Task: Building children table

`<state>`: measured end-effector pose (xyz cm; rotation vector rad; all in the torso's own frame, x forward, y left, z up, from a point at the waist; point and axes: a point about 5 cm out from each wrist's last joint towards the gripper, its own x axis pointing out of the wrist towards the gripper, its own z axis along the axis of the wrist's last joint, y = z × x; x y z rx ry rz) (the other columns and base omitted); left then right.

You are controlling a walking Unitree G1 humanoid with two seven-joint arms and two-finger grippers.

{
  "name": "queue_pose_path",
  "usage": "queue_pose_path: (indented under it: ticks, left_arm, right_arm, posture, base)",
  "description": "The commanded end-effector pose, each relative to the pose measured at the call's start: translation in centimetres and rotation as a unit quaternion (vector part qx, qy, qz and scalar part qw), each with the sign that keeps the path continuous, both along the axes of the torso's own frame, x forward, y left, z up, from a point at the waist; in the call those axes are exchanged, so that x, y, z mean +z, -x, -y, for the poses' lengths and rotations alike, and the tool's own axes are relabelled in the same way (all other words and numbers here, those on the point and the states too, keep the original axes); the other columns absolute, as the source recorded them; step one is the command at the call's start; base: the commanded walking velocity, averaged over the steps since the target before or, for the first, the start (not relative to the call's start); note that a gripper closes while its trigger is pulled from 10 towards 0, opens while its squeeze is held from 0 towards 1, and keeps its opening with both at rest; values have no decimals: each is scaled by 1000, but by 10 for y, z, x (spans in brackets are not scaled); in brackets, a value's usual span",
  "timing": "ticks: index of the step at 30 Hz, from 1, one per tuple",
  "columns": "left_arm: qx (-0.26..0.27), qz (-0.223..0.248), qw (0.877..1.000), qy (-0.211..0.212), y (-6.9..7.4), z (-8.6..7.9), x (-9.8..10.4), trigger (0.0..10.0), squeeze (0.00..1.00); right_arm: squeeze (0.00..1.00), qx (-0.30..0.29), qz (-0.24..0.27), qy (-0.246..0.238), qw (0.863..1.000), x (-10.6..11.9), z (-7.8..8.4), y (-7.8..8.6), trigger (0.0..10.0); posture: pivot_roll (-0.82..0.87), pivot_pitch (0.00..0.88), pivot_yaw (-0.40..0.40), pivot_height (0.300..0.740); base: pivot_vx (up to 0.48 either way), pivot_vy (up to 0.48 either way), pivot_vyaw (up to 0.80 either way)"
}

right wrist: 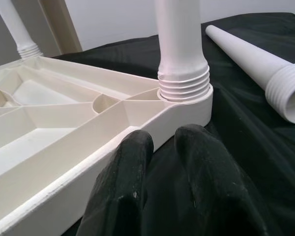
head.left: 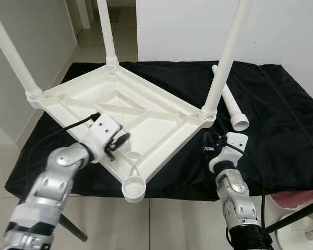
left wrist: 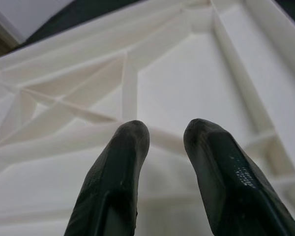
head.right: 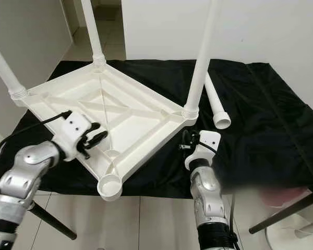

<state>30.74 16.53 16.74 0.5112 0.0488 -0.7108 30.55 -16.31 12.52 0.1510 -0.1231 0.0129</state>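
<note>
1. Three white legs stand screwed into corner sockets of the upturned white tabletop (head.left: 130,112); no brand, label or writing can be read on any part.
2. The tabletop lies underside up on a black cloth (head.left: 281,120) spread on a table, its ribs forming a diagonal lattice inside a raised rim.
3. One corner socket (head.left: 134,189), the nearest, is an open ring with no leg in it.
4. A fourth, loose leg (head.left: 230,104) lies flat on the cloth, its threaded end toward the robot, just beyond the right gripper (head.left: 208,141).
5. The left gripper (head.left: 122,140) hovers over the ribbed underside, beyond the empty socket; its jaws stand slightly apart, grasping nothing.
6. The right gripper sits low over the cloth just beside the corner that carries the nearest fitted leg (head.left: 224,62); its jaws are nearly together, a thin gap between them, with nothing held.
</note>
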Motion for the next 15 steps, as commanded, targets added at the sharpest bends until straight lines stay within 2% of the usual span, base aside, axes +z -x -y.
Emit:
queue_pose_path:
  ticks: [1, 4, 6, 9, 12, 15]
  left_arm:
    - [-33, -13, 999, -16, 6, -1, -1, 10000, 0]
    - [-41, -16, 999, -23, 8, -2, -1, 10000, 0]
    - [-65, -37, 997, -34, 19, -4, -4, 10000, 0]
    - [-68, -40, 996, -35, 20, -5, -5, 10000, 0]
    - [-81, -50, 994, -45, 25, 0, -8, 10000, 0]
    - [-88, -55, 993, -47, 26, 3, -9, 10000, 0]
  right_arm:
    - [0, -6, 0, 2, 1000, 0, 1, 0, 10000]
    - [0, -9, 0, 3, 1000, 0, 2, -1, 10000]
    - [0, -36, -13, 0, 999, -1, 8, -6, 10000]
    - [0, -41, -18, 1, 999, -1, 9, -7, 10000]
    - [0, -64, -51, -2, 997, -8, 13, -13, 10000]
    - [0, -65, -62, -6, 996, -10, 13, -16, 10000]
  posture:
    - [-2, 21, 27, 740]
    - [0, 24, 25, 740]
    - [2, 30, 22, 740]
    - [4, 32, 21, 740]
    - [10, 40, 17, 740]
    - [13, 43, 15, 740]
  base:
    - [0, 0, 0]
    - [0, 0, 0]
    - [0, 0, 0]
    - [0, 0, 0]
    - [0, 0, 0]
    - [0, 0, 0]
